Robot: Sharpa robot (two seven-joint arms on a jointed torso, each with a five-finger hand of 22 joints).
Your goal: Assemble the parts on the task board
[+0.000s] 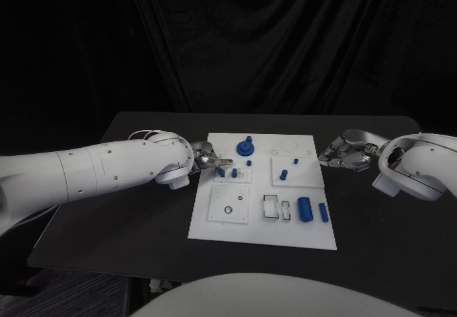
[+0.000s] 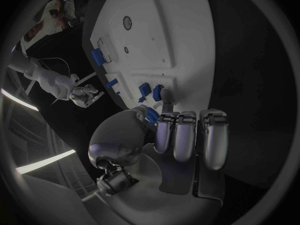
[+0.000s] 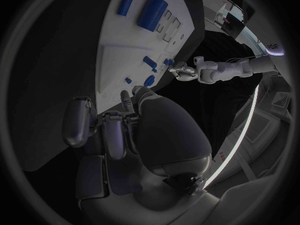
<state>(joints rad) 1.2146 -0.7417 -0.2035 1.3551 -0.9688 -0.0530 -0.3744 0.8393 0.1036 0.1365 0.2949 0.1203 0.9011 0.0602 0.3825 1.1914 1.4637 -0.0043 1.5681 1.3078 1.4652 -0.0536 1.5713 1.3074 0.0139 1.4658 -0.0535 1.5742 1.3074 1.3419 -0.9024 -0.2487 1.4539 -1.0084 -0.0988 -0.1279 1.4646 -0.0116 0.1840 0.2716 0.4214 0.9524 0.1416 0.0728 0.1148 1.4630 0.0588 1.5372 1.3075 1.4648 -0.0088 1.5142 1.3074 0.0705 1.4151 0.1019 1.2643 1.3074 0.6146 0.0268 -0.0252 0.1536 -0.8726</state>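
The white task board [image 1: 217, 221] lies in the middle of the black table. My left hand [image 1: 208, 160] hovers at its left edge, fingers curled, nothing visibly in it. One finger [image 2: 167, 99] stretches out beside two short blue pegs [image 2: 144, 91] standing in a small plate. A blue knob [image 1: 246, 146] stands just beyond, partly hidden by the thumb in the left wrist view. My right hand [image 1: 345, 153] sits off the board's right edge, fingers curled in on nothing. A thick blue cylinder [image 1: 305, 208] and a thin one [image 1: 323, 212] lie at the board's near right.
Another blue peg [image 1: 284, 175] stands in the right-hand plate, with a tiny one [image 1: 296, 160] behind it. A square plate with a round hole [image 1: 228, 210] lies at the near left, next to two rectangular slots [image 1: 271, 207]. Bare table [image 1: 124, 224] flanks the board.
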